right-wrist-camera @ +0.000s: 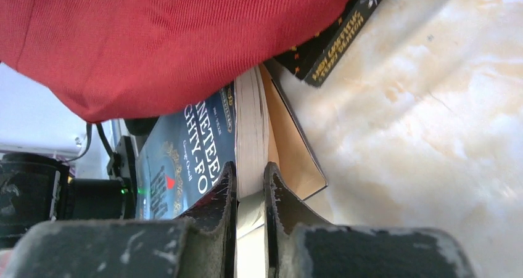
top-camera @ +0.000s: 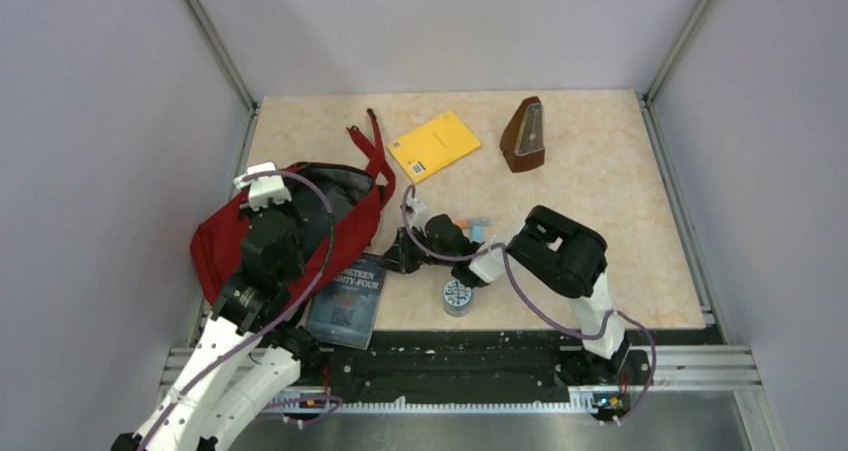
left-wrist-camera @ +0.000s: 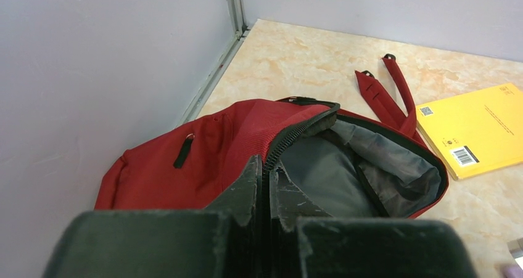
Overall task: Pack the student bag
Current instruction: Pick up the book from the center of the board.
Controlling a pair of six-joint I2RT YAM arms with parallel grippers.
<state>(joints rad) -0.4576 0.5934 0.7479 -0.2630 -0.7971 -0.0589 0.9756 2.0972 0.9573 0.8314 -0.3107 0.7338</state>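
The student bag (top-camera: 222,243) lies on its side at the left of the marble-pattern table (top-camera: 620,221), close to the left wall. Its main compartment is unzipped and gapes toward the middle, showing the grey lining (left-wrist-camera: 345,173). Two red straps (left-wrist-camera: 388,90) trail off behind it.

The left gripper (left-wrist-camera: 266,167) is over the bag's mouth, its jaws drawn almost together on the black zippered rim (left-wrist-camera: 296,130), which runs straight into the fingertips.

The right gripper (right-wrist-camera: 250,173) lies low by the bag's near edge. It is closed narrowly on a blue paperback (top-camera: 350,293), with one finger (right-wrist-camera: 225,188) on the cover and the other inside, against the pages. The book's far end is tucked under the red fabric. Beside it, a black book with yellow lettering (right-wrist-camera: 342,37) also pokes out from beneath the bag.

A yellow notebook (top-camera: 434,144) lies flat just beyond the bag. A brown metronome (top-camera: 525,134) stands to its right, well apart. A small round tin sits near the right arm's wrist.
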